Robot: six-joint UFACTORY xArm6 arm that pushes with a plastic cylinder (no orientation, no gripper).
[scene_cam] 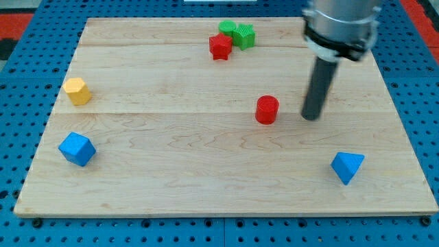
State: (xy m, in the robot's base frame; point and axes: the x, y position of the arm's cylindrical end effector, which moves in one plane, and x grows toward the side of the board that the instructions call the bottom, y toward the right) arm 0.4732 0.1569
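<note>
Wooden board [171, 165]: pale, fills most of the frame, lies on a blue pegboard surface [20, 82] that shows on all sides.

Arm [341, 24]: grey metal housing enters from the upper right corner, with a straight dark rod going down from it. No gripper fitted, so nothing opens, closes or grips. My tip [312, 116] sits on the board right of centre, touching no block.

Blocks, roughly larger to smaller:
- Blue cube [76, 149], lower left of the board, near the left edge, standing alone.
- Blue triangular block [347, 167], lower right, well below my tip and a little to its right.
- Red cylinder [267, 110], centre right. It is the block nearest my tip, just to the tip's left, with a clear strip of board between them.
- Yellow block [77, 90], left side, above the blue cube and apart from it; looks six-sided.
- Red star-like block [220, 46], upper middle.
- Green block [243, 35], just right of the red star-like one and slightly higher, close or touching; cannot tell which.
- Second green block [227, 28], at the top edge, pressed against the first green one; shape not clear.
</note>
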